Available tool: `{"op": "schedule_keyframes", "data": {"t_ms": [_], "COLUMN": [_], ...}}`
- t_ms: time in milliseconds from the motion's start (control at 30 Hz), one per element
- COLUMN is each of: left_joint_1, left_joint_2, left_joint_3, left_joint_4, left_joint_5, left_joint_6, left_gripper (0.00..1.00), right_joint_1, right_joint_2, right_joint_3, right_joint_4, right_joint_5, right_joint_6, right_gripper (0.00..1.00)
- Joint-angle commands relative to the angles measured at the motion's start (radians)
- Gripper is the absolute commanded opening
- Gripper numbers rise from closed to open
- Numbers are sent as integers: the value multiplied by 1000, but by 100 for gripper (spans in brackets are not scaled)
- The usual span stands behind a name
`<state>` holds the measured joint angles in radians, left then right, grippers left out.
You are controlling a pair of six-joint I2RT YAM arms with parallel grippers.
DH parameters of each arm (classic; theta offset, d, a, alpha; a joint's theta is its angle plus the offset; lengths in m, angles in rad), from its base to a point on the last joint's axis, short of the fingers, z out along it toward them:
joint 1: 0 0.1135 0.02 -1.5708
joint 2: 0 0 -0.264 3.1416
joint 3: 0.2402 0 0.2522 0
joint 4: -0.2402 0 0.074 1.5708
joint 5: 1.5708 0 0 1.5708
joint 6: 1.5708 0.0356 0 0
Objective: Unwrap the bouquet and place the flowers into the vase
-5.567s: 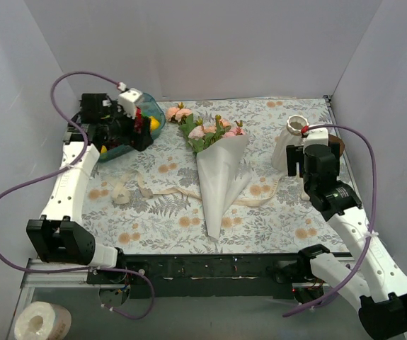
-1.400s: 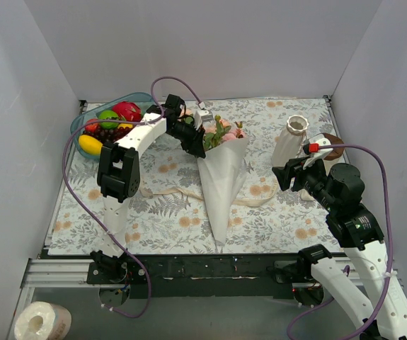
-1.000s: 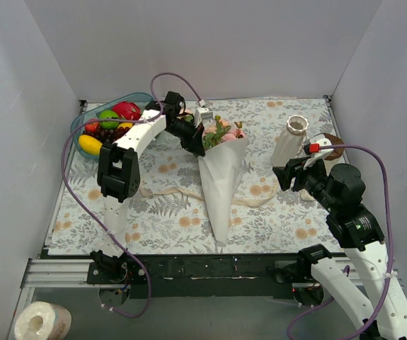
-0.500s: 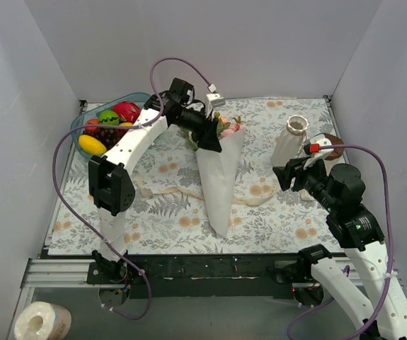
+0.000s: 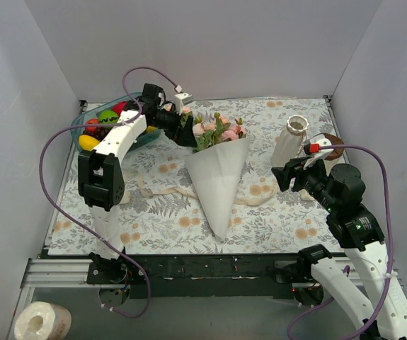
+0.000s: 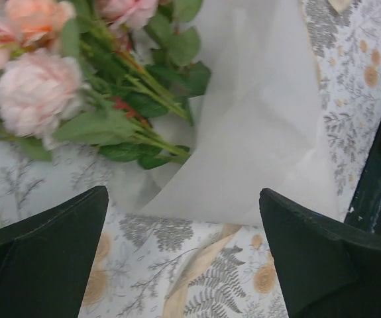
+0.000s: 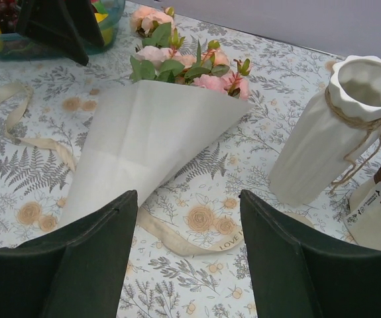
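White paper cone of pink roses (image 5: 217, 173): lying at white ribbed vase's (image 5: 291, 142) 8 o'clock.
Left end effector (image 6: 183, 199): gaping, empty, at the roses' 9 o'clock.
Right end effector (image 7: 189, 199): gaping, empty.
Risk: pulled paper dragging roses along.

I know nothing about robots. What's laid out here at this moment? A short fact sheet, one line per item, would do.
bouquet: lying flat, paper cone on, flowers poking out of its wide end
ribbon: untied, lying loose under the cone
vase: upright at the right, nothing in it
fruit bowl: far left corner
left fingers: open, beside the flowers, holding nothing
right fingers: open, near the vase, holding nothing
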<state>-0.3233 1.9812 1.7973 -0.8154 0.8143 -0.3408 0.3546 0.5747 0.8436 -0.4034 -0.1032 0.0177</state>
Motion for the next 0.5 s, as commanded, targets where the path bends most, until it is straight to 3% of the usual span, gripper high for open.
{"op": "schedule_keyframes", "data": {"t_ms": [0, 467], "left_joint_1": [44, 43], "left_joint_2": [37, 64], "left_joint_3": [39, -95], "left_joint_4": [36, 15], "left_joint_5": [22, 177], "left_joint_6": [23, 189], "left_gripper": [98, 98], "right_joint_1": [-2, -2], "right_joint_2": [-10, 2], "right_joint_3": [29, 15], "right_joint_4": [15, 28], "right_joint_5": [-12, -13], "right_joint_6": [-15, -42], "right_gripper": [71, 70]}}
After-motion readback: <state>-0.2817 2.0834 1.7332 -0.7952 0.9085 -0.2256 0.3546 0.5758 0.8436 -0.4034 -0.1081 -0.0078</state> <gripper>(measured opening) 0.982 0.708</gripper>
